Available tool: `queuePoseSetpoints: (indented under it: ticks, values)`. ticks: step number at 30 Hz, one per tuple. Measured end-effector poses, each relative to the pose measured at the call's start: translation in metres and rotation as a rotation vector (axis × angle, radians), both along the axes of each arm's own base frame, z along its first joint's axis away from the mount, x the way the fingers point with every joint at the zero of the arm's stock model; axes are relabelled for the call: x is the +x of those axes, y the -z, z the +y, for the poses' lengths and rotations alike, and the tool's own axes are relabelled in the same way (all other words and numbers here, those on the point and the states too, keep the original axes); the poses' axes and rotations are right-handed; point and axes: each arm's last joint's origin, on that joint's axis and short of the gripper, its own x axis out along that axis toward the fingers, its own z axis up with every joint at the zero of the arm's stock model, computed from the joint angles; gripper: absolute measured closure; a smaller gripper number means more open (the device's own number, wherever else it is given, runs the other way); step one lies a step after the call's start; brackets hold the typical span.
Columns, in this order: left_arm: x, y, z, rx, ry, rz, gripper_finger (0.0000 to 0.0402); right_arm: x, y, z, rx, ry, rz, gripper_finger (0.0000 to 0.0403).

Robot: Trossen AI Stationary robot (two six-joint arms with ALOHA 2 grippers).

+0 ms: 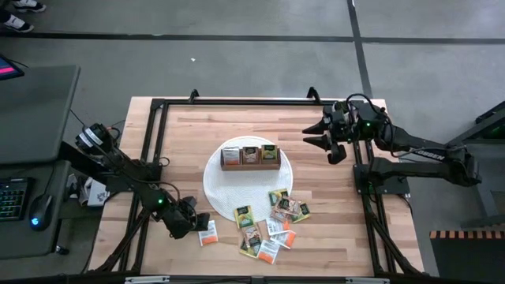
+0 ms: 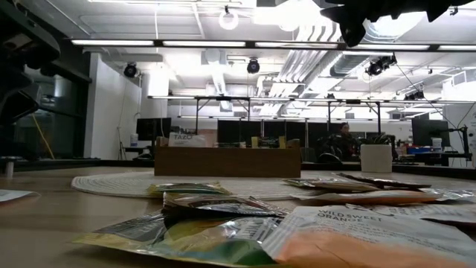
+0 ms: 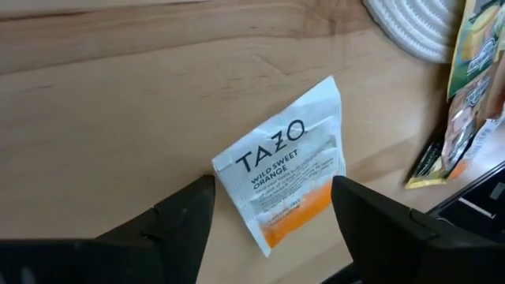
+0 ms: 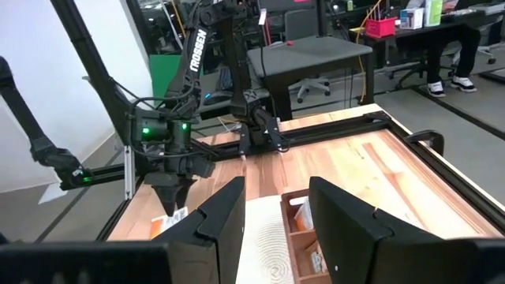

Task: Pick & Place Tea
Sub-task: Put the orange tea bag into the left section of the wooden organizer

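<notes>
The wooden worktop (image 1: 331, 205) carries a round white mat (image 1: 217, 193) with a wooden box (image 1: 250, 156) on it. Tea packets (image 1: 268, 225) lie scattered at the mat's near edge. The left gripper (image 3: 272, 207) hangs low, fingers (image 3: 185, 209) spread either side of one white-and-orange packet (image 3: 288, 173) lying flat. The right gripper (image 1: 319, 134) waits raised beside the mat, fingers apart, empty.

One camera hung overhead, looking straight down on the whole table (image 1: 197, 134). Another sat at tabletop level, gazing across nearby packets (image 2: 223, 205) into the room. Each wrist camera peered past its own fingers; both caught the round white mat (image 3: 414, 28).
</notes>
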Motion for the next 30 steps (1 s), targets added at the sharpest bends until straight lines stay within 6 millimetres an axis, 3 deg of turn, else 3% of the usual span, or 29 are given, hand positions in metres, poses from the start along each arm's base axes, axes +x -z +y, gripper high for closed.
queuePoseSetpoints:
  ticks: [18, 30]
  values:
    - [0.006, 0.011, 0.0, 0.098, -0.082, -0.069, 0.0204, 0.001, 0.0, 0.004, 0.005, -0.013, -0.001, 0.0265]
    - [0.005, 0.013, 0.003, 0.16, -0.102, -0.093, 0.0323, 0.001, 0.0, 0.004, 0.006, -0.013, -0.001, 0.0265]
